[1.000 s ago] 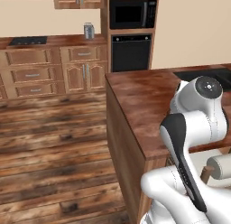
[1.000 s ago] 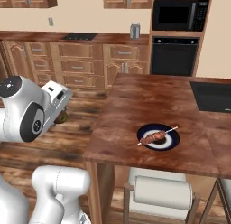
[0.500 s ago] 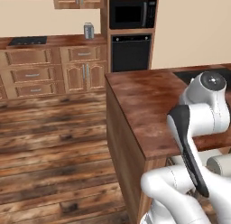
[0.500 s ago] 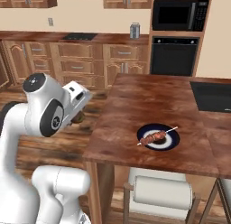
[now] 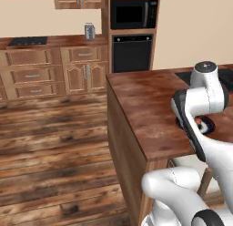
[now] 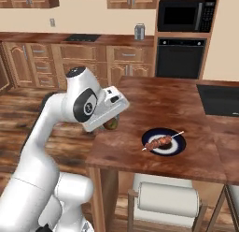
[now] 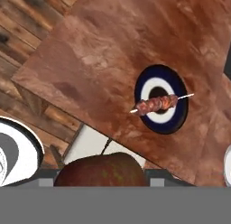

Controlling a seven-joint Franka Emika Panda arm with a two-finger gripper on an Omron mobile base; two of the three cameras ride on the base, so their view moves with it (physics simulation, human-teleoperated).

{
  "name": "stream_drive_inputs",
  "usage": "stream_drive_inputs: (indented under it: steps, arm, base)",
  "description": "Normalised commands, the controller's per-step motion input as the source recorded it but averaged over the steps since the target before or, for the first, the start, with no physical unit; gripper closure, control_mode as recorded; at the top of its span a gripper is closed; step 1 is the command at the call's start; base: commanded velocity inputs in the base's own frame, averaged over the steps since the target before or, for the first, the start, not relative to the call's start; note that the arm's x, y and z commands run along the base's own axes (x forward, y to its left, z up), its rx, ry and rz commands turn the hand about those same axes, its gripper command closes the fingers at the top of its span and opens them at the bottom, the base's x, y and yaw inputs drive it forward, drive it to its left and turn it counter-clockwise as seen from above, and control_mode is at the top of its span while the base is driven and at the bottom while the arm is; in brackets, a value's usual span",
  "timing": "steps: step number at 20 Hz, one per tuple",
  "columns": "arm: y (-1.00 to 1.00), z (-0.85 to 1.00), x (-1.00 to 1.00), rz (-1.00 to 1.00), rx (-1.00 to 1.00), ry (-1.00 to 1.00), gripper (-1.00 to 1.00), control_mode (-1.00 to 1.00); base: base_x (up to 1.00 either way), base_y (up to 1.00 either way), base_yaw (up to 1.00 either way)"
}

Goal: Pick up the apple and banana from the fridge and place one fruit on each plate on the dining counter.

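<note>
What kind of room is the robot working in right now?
A home kitchen, rendered in simulation. A built-in microwave sits above a black wall oven, wooden cabinets line the wall, and a wood-topped dining counter carries a plate.

We see a shiny red-brown wood dining counter [image 6: 154, 105], a smooth glossy dark blue plate [image 7: 177, 119], a smooth reddish apple [image 7: 101, 171], a rough plank floor [image 5: 50, 147]
</note>
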Motion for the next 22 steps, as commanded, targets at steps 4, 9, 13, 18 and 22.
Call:
stream_drive_inputs:
  steps: [4, 9, 13, 18, 22]
  arm:
    - [-0.46, -0.18, 0.67, -0.2, 0.0, 0.37, 1.0, -1.0]
    - [-0.63, -0.21, 0.66, -0.07, 0.03, 0.31, 1.0, -1.0]
    - [-0.96, -0.27, 0.47, 0.0, 0.16, 0.14, 1.0, -1.0]
    - [-0.98, -0.3, 0.23, 0.0, 0.27, 0.0, 1.0, -1.0]
    - [-0.78, -0.18, 0.1, 0.0, 0.34, -0.06, 1.0, -1.0]
  base:
    - [0.0, 0.0, 0.0]
    - [0.0, 0.0, 0.0]
    - [0.0, 0.0, 0.0]
    - [0.0, 0.0, 0.0]
    - [0.0, 0.0, 0.0]
